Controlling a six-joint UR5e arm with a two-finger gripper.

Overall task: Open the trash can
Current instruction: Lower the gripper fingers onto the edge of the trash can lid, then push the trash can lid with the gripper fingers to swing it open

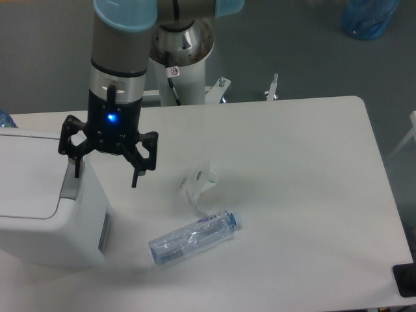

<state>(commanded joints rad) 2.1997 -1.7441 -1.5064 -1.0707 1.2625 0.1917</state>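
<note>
1. The pincer (106, 177) hangs with its two black fingers (137, 170) spread wide apart, gripping nothing. One fingertip sits over the near edge of the bin, the other out over bare table.
2. Directly beneath and to the left side of the pincer in the camera view lies the grey push tab (68, 184) of the trash can (45, 221). Judging by this placement, the finger is lined up to press that tab down and release the lid; whether it touches the tab yet cannot be told.
3. The flat white lid (26, 175) looks closed and level, so the opening seems not yet done.
4. The arm (120, 58) stands almost straight above the pincer, wrist pointing down, a blue light glowing on the gripper body: a pose suited to a downward push.
5. Further out, on the side away from the bin, a crumpled clear wrapper (200, 182) lies on the white table (312, 195), and nearer the camera a clear plastic bottle (195, 237) lies on its side, well apart from the pincer's likely path.
</note>
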